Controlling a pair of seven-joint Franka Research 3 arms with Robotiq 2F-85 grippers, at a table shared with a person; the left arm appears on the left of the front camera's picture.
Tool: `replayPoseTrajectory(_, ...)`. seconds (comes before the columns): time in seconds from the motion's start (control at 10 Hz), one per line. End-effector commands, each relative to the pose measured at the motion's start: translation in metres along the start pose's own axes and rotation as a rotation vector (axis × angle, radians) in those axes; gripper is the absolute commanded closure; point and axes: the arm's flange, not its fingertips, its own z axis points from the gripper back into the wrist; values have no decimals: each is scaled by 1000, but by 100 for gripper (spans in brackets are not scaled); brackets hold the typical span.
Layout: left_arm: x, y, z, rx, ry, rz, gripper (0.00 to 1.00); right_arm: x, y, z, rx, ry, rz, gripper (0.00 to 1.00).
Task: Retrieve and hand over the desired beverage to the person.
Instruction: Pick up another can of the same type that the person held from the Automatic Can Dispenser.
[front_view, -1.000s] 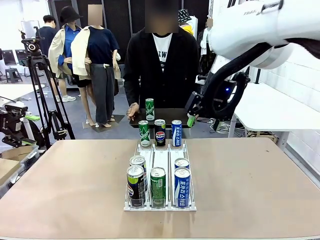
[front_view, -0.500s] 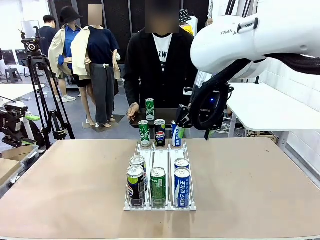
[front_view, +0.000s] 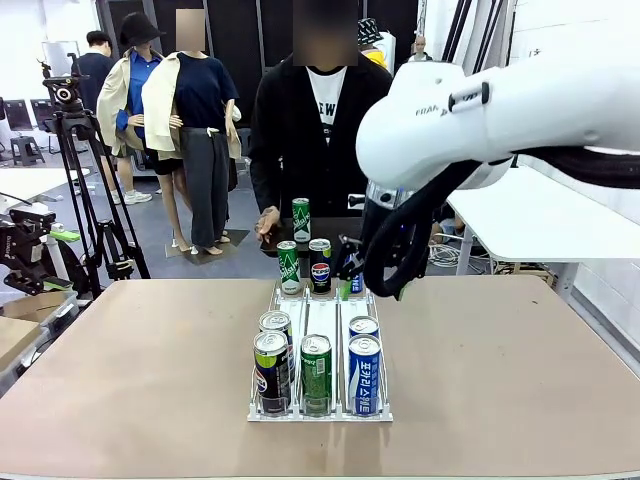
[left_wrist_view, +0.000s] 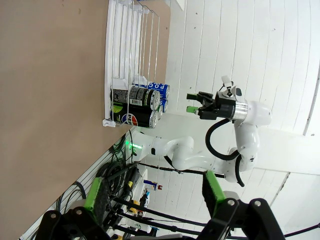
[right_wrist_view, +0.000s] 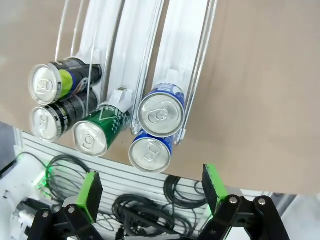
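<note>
Tan surface (front_view: 120, 350) holds a white wire rack (front_view: 310, 300) of slim aluminium drink cans (front_view: 364, 375), light, slick and dentable I'd guess, so the wide-spread right gripper (right_wrist_view: 151, 192) hovering above should pinch one mid-body.

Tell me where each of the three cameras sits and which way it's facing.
Front: fixed on the robot's side, looking across the table at the person; the right arm reaches over the can rack, right pincer open.
Left wrist: behind the left pincer, open at the bottom; rolled sideways, looking along the table at the rack.
Right wrist: looking down on the cans; its fingers at the bottom.
Shared: both wrist views show the rack's robot-side cans.
</note>
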Motion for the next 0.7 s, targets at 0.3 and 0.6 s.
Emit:
replayPoseTrajectory(0.3, -2, 0, -1, 7, -14, 0, 0, -16, 18, -42, -96, -14, -12, 0)
replayPoseTrajectory(0.6, -2, 0, -1, 7, -14, 0, 0, -12, 18, -52, -107, 0, -21, 0)
